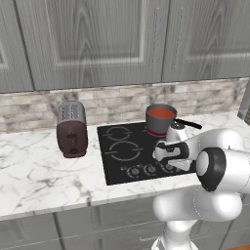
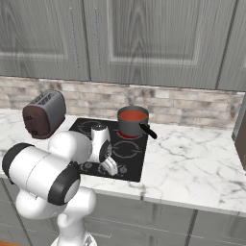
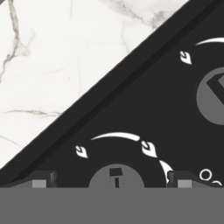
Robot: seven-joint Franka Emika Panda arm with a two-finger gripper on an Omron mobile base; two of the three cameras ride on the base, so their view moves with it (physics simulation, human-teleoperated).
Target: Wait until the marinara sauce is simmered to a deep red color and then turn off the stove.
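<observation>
Orange-red sauce [image 1: 160,113] in a grey saucepan [image 1: 159,122] on the stove's [image 1: 119,156] far right burner. Brown toaster [image 1: 72,129] left of it. Gripper [image 1: 161,151] low over the near knobs.

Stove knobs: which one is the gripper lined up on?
The knob at the hand view's bottom edge, centred between the open fingers. The other knob sits off to the right.
</observation>
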